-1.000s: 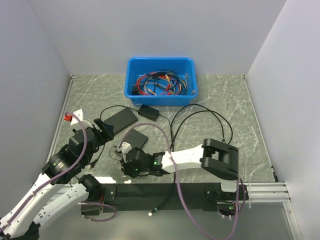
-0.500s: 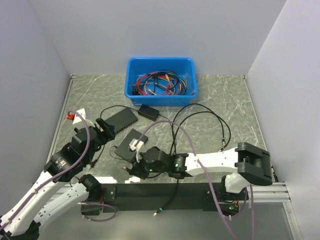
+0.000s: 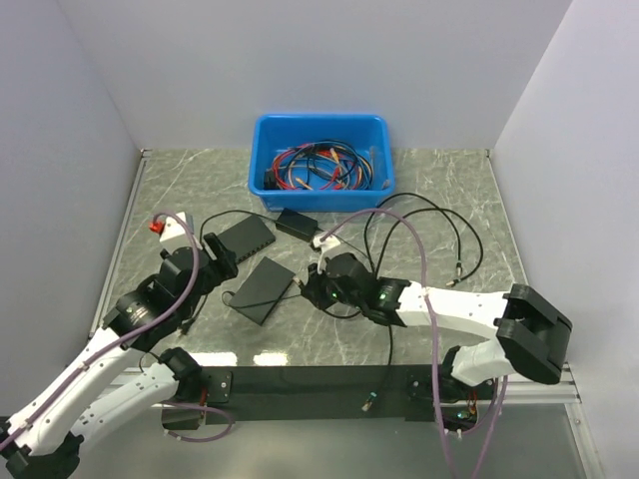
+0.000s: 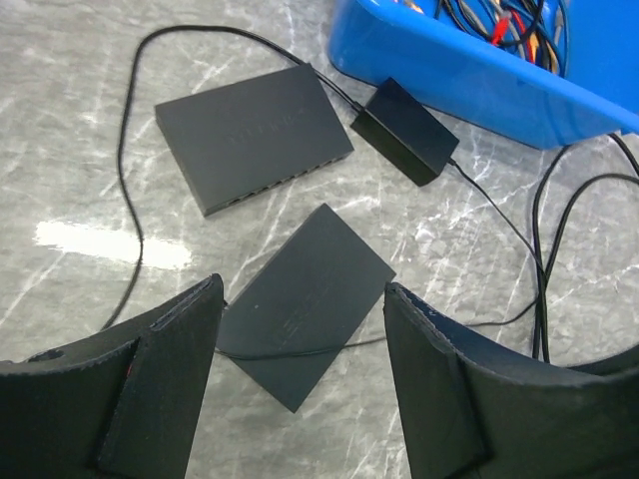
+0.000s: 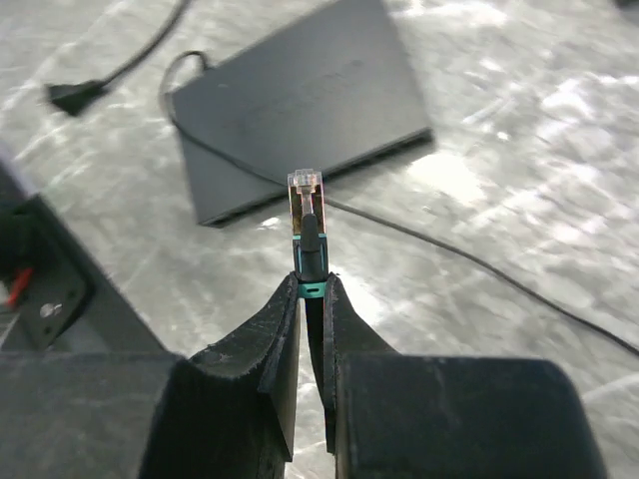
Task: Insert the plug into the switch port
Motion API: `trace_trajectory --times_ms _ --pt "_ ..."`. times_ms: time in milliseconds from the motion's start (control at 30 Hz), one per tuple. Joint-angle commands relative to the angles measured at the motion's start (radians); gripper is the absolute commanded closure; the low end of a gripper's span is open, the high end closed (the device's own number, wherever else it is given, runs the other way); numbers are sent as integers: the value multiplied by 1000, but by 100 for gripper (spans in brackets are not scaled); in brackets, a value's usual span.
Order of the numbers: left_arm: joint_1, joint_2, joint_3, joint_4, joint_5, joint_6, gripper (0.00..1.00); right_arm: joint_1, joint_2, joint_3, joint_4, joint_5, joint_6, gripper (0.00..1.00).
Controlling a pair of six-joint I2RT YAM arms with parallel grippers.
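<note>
Grey stone bench (image 3: pixel 449 200) w/ a flat black switch box (image 3: pixel 262 289) in the middle. R claw (image 5: pixel 311 289), just right of the box, is pinched tight on the plug (image 5: pixel 304 200), tip pointing at the box. L claw (image 4: pixel 302 289) hangs over the box, spread wide, holding nothing. Blue bin (image 3: pixel 262 135) sits behind the box.

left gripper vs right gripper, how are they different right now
The left gripper is open and empty; the right gripper is shut on the plug. In the top view the left gripper sits left of the smaller black box, and the right gripper sits on its right. Both have black fingers.
</note>
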Motion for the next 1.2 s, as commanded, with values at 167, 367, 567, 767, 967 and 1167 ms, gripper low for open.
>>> trace_trajectory --times_ms 167,367,567,767,967,1167 --pt "-3 83 -80 212 96 -35 29 -39 167 112 -110 143 29 100" --pt "-4 236 -155 427 68 -8 29 -41 281 134 -108 140 55 100" --pt "14 373 -166 583 42 72 28 -38 355 157 -85 117 59 100" --pt "114 456 -232 739 155 101 28 -38 416 209 -85 91 53 100" --pt "189 543 -276 835 229 120 29 -36 418 218 -94 90 47 100" --pt "224 640 -292 925 304 127 31 -33 413 244 -108 90 41 100"
